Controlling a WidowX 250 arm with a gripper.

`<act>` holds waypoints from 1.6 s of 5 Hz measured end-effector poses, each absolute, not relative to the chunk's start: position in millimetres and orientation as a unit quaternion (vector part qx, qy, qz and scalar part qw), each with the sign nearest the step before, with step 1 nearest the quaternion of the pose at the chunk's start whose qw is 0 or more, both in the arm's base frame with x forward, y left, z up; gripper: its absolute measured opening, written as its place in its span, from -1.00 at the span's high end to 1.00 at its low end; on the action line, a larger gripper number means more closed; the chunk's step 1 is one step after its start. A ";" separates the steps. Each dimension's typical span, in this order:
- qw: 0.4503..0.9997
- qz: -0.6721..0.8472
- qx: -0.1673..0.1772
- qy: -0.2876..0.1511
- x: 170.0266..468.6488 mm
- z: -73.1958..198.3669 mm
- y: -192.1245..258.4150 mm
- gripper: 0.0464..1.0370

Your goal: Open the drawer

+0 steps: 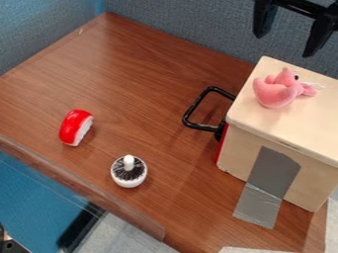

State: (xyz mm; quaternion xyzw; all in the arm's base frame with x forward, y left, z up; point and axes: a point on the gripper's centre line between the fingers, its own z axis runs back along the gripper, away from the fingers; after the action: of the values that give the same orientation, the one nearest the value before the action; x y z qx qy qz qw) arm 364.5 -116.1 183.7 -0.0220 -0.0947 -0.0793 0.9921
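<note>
Black 2-finger pincer [286, 45]: spread open, upper right. Red-fronted drawer [222, 143] with black loop handle [197, 105]: right of centre. Low traverse may dislodge pink plush toy [276, 93]; off-centre grip may slip.

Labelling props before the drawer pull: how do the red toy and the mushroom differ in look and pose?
- Colour: the red toy has a shiny red back and a white side; the mushroom is white with dark ribs inside.
- Shape: the red toy is longish and curved; the mushroom is round with a stem.
- Pose: the red toy lies on its side; the mushroom sits cap down, stem up.
Shared: both on the table, apart from the handle.
</note>
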 end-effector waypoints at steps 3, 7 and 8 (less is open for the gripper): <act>0.997 -0.024 -0.025 -0.074 345.1 151.3 -69.6 -0.93; 0.999 0.002 0.014 -0.036 369.1 48.7 -19.8 -0.93; 1.000 0.014 0.015 -0.018 380.9 25.1 -9.5 -0.93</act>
State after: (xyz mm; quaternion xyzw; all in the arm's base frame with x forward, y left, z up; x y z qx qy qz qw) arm 380.9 -9.5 25.1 0.0153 -0.0179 0.0138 0.9996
